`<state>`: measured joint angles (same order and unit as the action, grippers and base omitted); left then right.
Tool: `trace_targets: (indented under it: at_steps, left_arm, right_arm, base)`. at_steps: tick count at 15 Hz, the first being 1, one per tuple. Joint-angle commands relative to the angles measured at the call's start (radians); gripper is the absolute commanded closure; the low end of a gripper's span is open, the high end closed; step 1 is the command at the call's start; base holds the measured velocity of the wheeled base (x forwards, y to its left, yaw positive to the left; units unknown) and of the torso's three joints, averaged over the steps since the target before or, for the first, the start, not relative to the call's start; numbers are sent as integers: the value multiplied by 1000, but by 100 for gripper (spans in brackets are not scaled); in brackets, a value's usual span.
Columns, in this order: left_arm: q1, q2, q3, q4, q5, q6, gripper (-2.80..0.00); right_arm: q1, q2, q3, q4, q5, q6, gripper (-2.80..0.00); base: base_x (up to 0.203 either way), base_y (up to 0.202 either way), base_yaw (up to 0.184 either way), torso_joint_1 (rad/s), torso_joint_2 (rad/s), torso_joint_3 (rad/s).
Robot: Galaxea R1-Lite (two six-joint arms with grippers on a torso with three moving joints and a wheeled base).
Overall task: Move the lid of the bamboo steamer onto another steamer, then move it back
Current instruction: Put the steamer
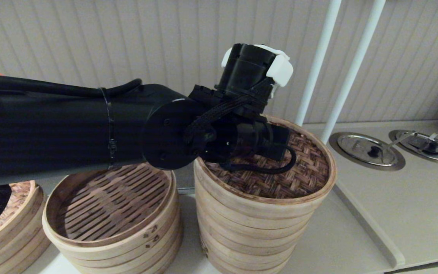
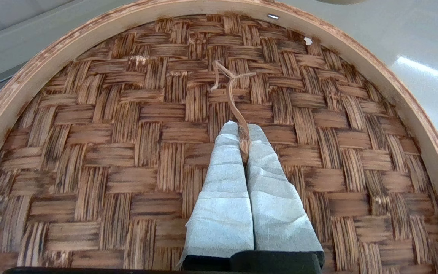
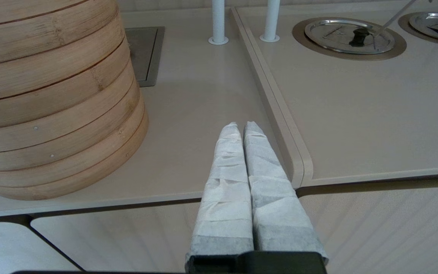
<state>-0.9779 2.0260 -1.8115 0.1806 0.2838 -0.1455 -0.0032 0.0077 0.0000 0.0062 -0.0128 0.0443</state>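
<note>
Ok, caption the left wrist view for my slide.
Left gripper shut on the centre loop of the bamboo steamer lid.

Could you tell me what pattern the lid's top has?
Dark brown herringbone weave on the lid; clearest in the left wrist view.

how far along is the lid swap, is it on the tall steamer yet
The dark-woven lid sits on the tall steamer stack, while the shorter slatted steamer beside it stands uncovered, so the first move looks done. In hand: the left hand is shut on the lid's loop. Whether it is setting down or lifting off can't be told. Left: returning the lid. The right hand idles, shut, over the counter edge.
</note>
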Motion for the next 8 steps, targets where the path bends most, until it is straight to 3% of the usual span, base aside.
trace_targets:
  at_steps: [1, 8]
  left_arm:
    - [2, 13, -8, 1, 3, -1, 0]
    - [19, 14, -42, 2, 29, -3, 0]
  right_arm:
    - [0, 0, 3, 0, 0, 0, 0]
    - [0, 2, 3, 0, -1, 0, 0]
  base:
    - [0, 0, 0, 0, 0, 0]
    - [0, 0, 0, 0, 0, 0]
